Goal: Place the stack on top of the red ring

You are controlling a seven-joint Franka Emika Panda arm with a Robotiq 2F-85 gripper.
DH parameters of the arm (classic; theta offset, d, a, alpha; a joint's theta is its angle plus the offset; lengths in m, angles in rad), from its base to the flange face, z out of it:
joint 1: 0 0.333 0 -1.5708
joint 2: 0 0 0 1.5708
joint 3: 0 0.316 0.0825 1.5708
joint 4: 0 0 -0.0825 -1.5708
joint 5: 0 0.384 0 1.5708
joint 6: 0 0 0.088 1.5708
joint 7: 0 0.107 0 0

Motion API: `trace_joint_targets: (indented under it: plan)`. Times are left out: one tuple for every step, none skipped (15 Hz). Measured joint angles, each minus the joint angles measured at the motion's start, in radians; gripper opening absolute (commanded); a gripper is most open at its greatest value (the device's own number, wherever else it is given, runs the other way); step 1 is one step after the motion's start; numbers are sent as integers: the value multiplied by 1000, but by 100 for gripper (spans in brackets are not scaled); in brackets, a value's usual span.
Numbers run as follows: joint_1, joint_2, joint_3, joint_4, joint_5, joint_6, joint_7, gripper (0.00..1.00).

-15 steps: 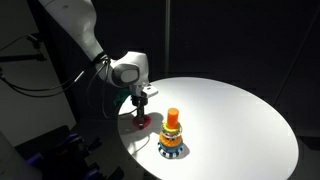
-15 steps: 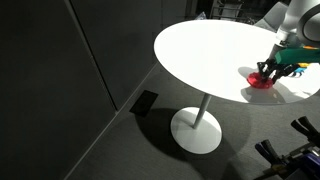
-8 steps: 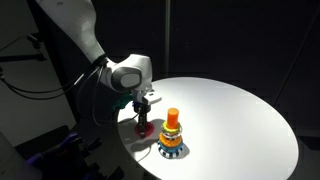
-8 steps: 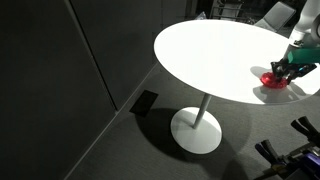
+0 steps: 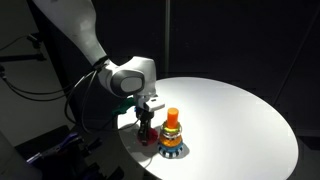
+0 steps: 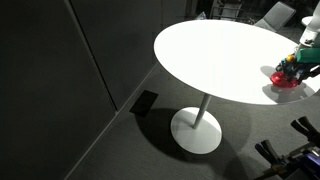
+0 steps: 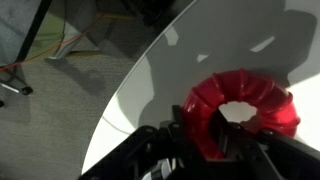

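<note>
Near the rim of the round white table [image 5: 232, 118], on the side where the arm reaches in, the gripper [image 5: 147, 116] points straight down over the red ring [image 5: 146, 136]. The stack [image 5: 172, 134] stands upright just beside it, a little further in from the edge. In the wrist view the dark fingers [image 7: 196, 138] seem to pinch the ring's near wall, though that part is blurred. The ring [image 7: 280, 108] lies flat, or nearly so, with bare tabletop showing through its hole. Gripping the ring rather than the stack looks like a way of setting the base down close by, so the stack needs only a short lift onto it.

The tabletop is smooth, plain and brightly lit. It rests on a single post with a round foot [image 6: 197, 131] on grey carpet. Dark panels close in the room, a dark floor plate [image 6: 145, 102] lies beside them, and loose cables [image 7: 55, 50] trail on the floor beyond the table edge.
</note>
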Motion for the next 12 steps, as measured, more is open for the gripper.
trace_joint_targets:
  plan:
    - [-4, 0, 0, 1, 0, 2, 4, 10]
    - [-5, 0, 0, 2, 0, 2, 9, 10]
    - [-6, 0, 0, 4, 0, 2, 15, 10]
    - [-6, 0, 2, 8, 0, 2, 20, 10]
    - [-6, 1, 4, 13, 0, 2, 24, 10]
    - [-6, 1, 7, 20, 0, 2, 29, 10]
    - [-6, 3, 11, 28, 0, 2, 33, 10]
    - [-6, 5, 14, 36, 1, 2, 36, 10]
    - [-6, 9, 18, 48, 2, 2, 38, 10]
    - [-6, 16, 21, 60, 3, 2, 39, 10]
    - [-6, 23, 23, 73, 4, 2, 39, 10]
    - [-7, 33, 27, 87, 7, 2, 39, 10]
